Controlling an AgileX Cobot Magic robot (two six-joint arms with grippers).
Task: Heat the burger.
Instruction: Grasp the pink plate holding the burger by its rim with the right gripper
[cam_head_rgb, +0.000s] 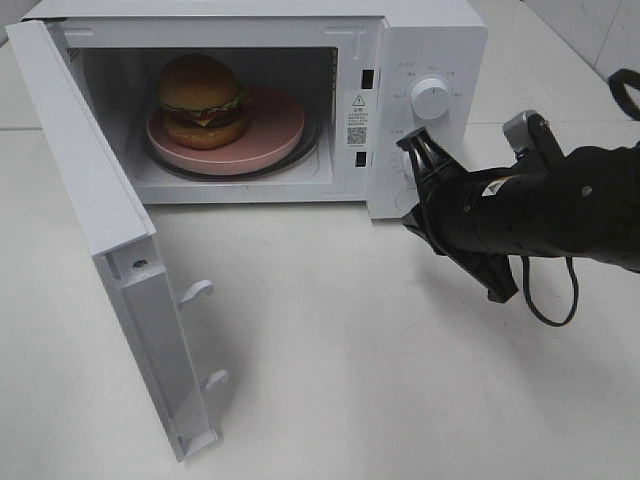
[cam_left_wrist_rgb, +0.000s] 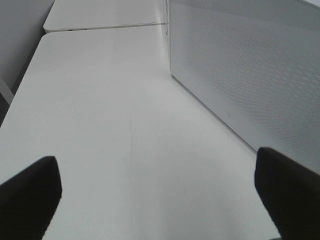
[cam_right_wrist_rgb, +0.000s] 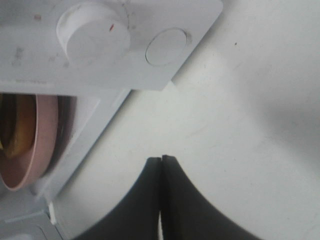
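Note:
The burger (cam_head_rgb: 203, 100) sits on a round pink plate (cam_head_rgb: 262, 142) inside the white microwave (cam_head_rgb: 430, 40), whose door (cam_head_rgb: 100, 230) hangs wide open to the left. My right gripper (cam_head_rgb: 411, 198) is shut and empty, rolled on its side, just in front of the control panel's lower end. In the right wrist view its closed fingertips (cam_right_wrist_rgb: 161, 160) hover over the table below the knob (cam_right_wrist_rgb: 92, 32) and round button (cam_right_wrist_rgb: 167, 46); the plate's rim (cam_right_wrist_rgb: 42, 140) and a sliver of burger (cam_right_wrist_rgb: 11, 135) show. My left gripper (cam_left_wrist_rgb: 155, 200) is open, beside the open door's outer face.
The open door's inner face carries two latch hooks (cam_head_rgb: 195, 292) that stick out toward the table's middle. The upper dial (cam_head_rgb: 431, 97) is above my right gripper. A cable (cam_head_rgb: 550, 300) loops under the right arm. A seam between two tables (cam_left_wrist_rgb: 105, 27) lies ahead of the left gripper.

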